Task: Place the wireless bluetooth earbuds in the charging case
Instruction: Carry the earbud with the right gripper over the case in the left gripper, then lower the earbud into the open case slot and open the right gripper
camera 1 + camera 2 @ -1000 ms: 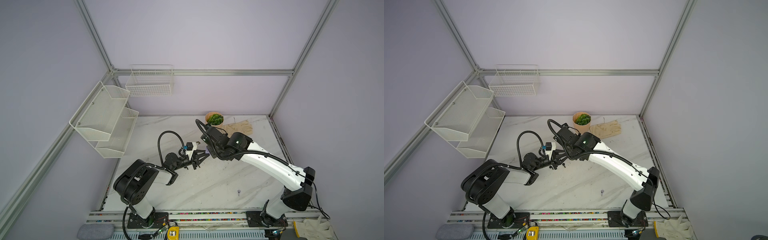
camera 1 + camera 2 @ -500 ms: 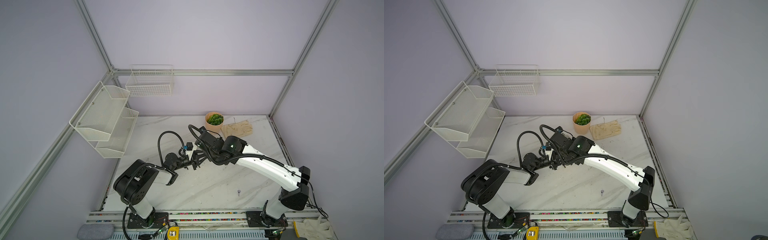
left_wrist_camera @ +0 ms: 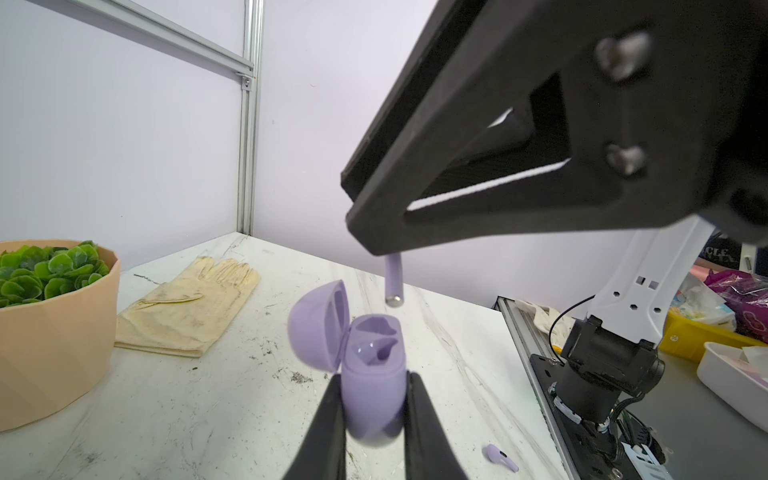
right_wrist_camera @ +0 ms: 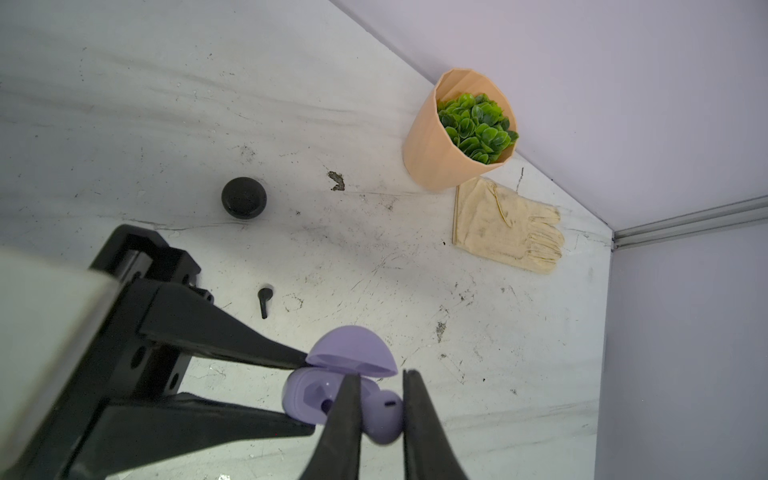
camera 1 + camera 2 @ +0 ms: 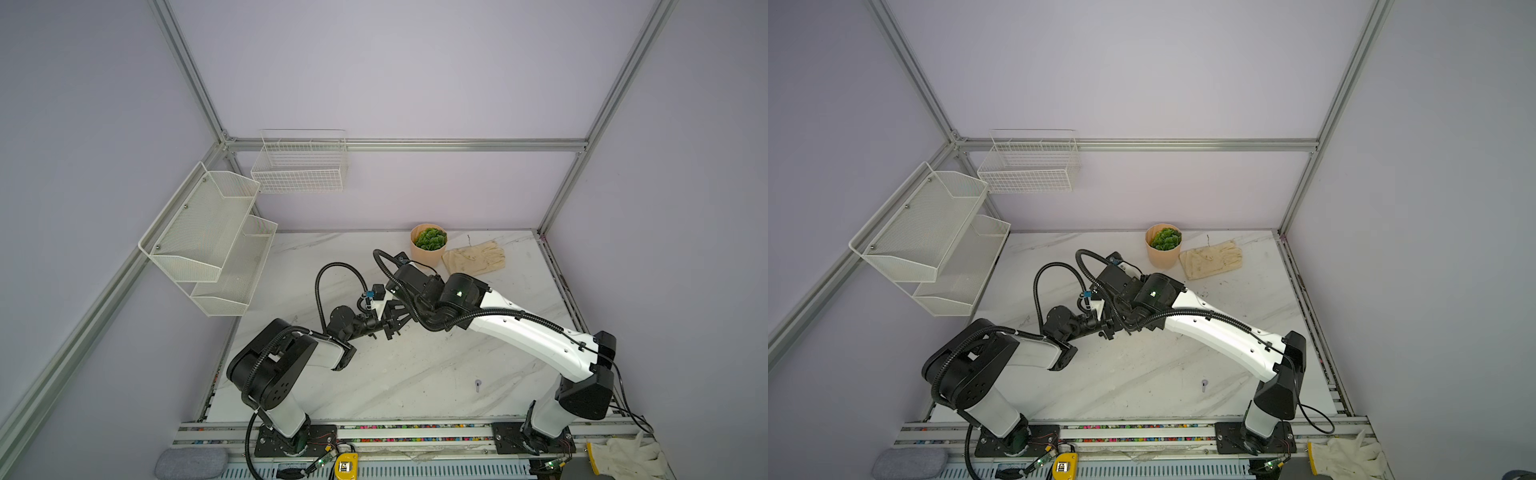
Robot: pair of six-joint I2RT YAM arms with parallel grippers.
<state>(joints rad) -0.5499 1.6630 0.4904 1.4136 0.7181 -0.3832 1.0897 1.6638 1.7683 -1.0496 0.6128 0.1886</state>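
Note:
My left gripper [image 3: 374, 379] is shut on the lilac charging case [image 3: 374, 386], whose lid [image 3: 318, 324] stands open, showing both wells. My right gripper [image 4: 380, 376] is shut on a lilac earbud [image 4: 384, 415] and hangs just above the case. In the left wrist view the earbud's stem [image 3: 393, 282] points down from the right fingertips [image 3: 374, 237], a little above the far well. Another lilac earbud [image 3: 500, 457] lies loose on the table [image 5: 478, 385]. A black earbud [image 4: 264, 299] and a round black case [image 4: 243, 197] lie beyond. In both top views the grippers meet mid-table [image 5: 390, 322].
A peach pot with a green plant [image 5: 428, 245] and a cream glove [image 5: 473, 257] lie at the back of the marble table [image 5: 415, 374]. White mesh shelves [image 5: 208, 232] and a wire basket [image 5: 299, 166] hang on the left walls. Another glove [image 5: 623, 457] lies off the front right.
My right arm has shifted slightly left, bringing the lilac earbud over the open case. The left arm has held still with the case.

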